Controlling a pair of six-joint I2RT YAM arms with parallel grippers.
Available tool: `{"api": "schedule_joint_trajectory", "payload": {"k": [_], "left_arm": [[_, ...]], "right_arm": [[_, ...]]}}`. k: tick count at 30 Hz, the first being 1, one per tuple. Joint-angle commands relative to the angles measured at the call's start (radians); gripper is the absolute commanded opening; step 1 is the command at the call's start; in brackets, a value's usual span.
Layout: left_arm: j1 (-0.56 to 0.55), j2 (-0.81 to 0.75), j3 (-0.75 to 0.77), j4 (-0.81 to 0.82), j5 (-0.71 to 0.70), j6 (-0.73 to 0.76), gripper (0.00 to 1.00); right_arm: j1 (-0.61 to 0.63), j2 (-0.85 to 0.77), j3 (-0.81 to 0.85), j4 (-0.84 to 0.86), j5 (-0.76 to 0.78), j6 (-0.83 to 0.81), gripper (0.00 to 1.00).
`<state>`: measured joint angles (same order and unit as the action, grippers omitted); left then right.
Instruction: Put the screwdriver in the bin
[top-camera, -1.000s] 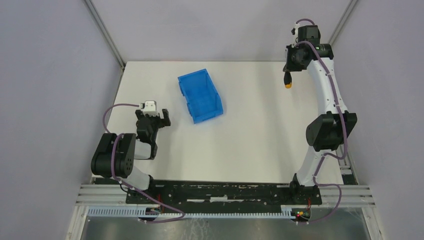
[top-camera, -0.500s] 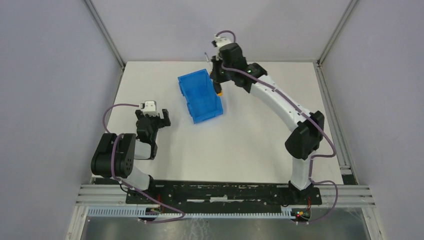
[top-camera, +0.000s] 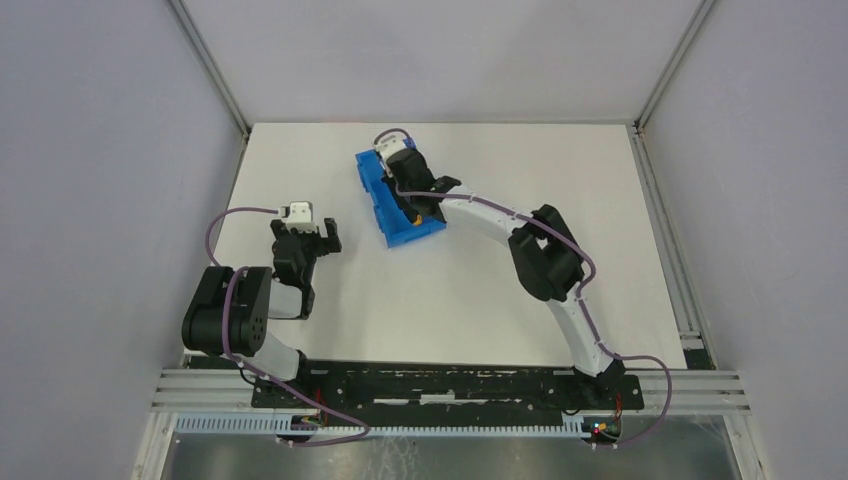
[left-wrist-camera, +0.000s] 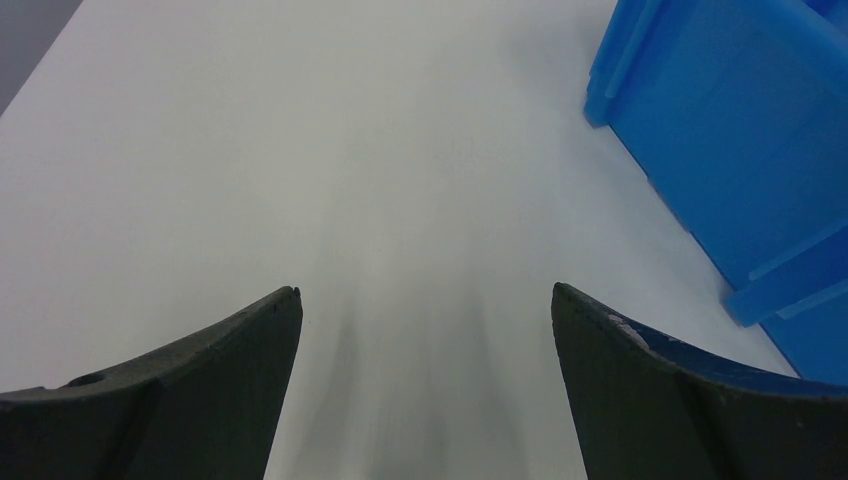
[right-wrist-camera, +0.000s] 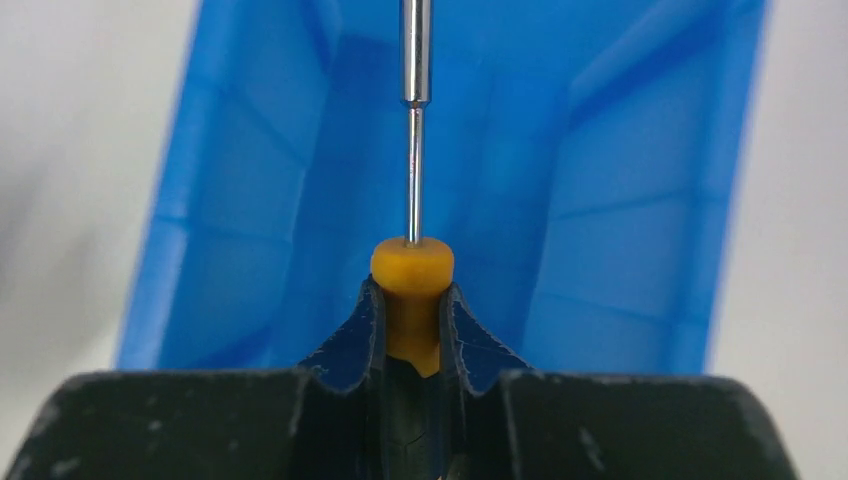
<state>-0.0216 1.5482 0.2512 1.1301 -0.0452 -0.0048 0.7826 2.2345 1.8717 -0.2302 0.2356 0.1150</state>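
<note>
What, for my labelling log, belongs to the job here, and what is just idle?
Job: screwdriver; bin; right end effector, shut on the screwdriver over the bin.
Idle: left end effector, open; table.

White table (top-camera: 500, 280) bearing blue bin (top-camera: 378, 186)
</note>
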Motion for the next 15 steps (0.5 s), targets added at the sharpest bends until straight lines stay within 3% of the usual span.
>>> {"api": "schedule_joint_trajectory", "payload": {"k": [1,5,11,15], "left_arm": [[0.005,-0.013,0.002,0.027,0.007,-0.021,1.0],[0.005,-0.016,0.002,0.026,0.006,-0.021,1.0],[0.005,-0.016,0.002,0.026,0.007,-0.021,1.0],[0.005,-0.017,0.002,0.027,0.007,-0.021,1.0]], "right_arm": [[0.019,0.062,0.007,0.088,0.062,-0.067,0.0],[0.022,0.117,0.011,0.086,0.074,-0.065,0.02],[0.022,0.135,0.028,0.064,0.071,-0.037,0.47],[0.035,0.073,0.067,0.046,0.109,-0.052,0.5]]}}
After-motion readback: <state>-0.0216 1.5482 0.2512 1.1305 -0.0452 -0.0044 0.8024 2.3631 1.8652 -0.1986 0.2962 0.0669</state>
